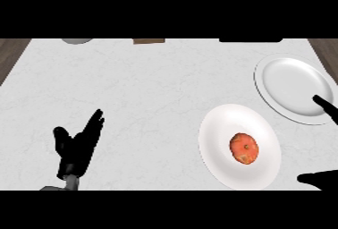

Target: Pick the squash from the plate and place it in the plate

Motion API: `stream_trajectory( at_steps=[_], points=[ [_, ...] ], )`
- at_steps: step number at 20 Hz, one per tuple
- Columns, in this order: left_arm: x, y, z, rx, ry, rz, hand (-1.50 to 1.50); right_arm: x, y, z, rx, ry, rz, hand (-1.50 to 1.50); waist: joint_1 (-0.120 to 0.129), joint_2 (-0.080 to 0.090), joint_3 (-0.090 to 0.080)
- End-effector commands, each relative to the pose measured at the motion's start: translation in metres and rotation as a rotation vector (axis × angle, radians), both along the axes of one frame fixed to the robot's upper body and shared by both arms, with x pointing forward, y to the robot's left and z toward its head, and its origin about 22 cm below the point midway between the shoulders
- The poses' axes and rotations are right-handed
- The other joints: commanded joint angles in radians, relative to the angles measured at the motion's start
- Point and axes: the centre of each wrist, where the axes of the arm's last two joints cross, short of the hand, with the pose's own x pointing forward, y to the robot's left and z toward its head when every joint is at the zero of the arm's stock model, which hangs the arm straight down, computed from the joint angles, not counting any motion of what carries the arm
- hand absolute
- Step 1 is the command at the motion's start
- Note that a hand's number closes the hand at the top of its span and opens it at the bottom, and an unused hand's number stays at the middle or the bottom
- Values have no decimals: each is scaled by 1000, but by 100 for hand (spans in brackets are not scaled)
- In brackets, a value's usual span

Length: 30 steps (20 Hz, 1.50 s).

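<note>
Squash lies on the near white plate, right of the worktop's middle. A second plate sits beyond it, near the right edge. The left hand rests open at lower left, fingers up. The right hand shows spread fingers by both plates, holding nothing.

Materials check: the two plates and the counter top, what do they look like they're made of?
Near plate, holding the squash: plain matte white, probably ceramic. Far plate: greyer with soft sheen across its well, so glazed ceramic or maybe metal. Counter: pale with faint grey veins, marble-like stone or laminate.
</note>
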Motion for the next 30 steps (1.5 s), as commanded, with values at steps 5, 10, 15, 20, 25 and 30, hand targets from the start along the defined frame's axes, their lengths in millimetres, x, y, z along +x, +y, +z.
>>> stream_trajectory(
  at_steps=[5, 10, 15, 20, 25, 30],
  points=[
    [2, -21, -6, -19, 23, -10, 0, 2, 53, -5, -96, 68, -36, -150, -3, 2, -2],
    [-6, -4, 14, -10, 40, -20, 0, 16, 75, -31, -95, 171, -14, -150, 2, 2, -1],
    [-5, -4, -3, -9, 27, 0, 0, 16, 96, -44, -65, 194, 13, -150, -1, 3, -1],
    [5, 14, -7, -6, 18, -13, 0, 17, 95, -58, -82, 174, -8, -150, -4, 3, -1],
    [1, 11, -19, -7, 34, -1, 0, 3, 99, -65, -184, 200, -56, -150, -7, 2, -2],
    [-26, 1, -10, -11, 34, -19, 0, 20, 110, -66, -191, 207, -82, -150, -2, 2, -1]
  ],
)
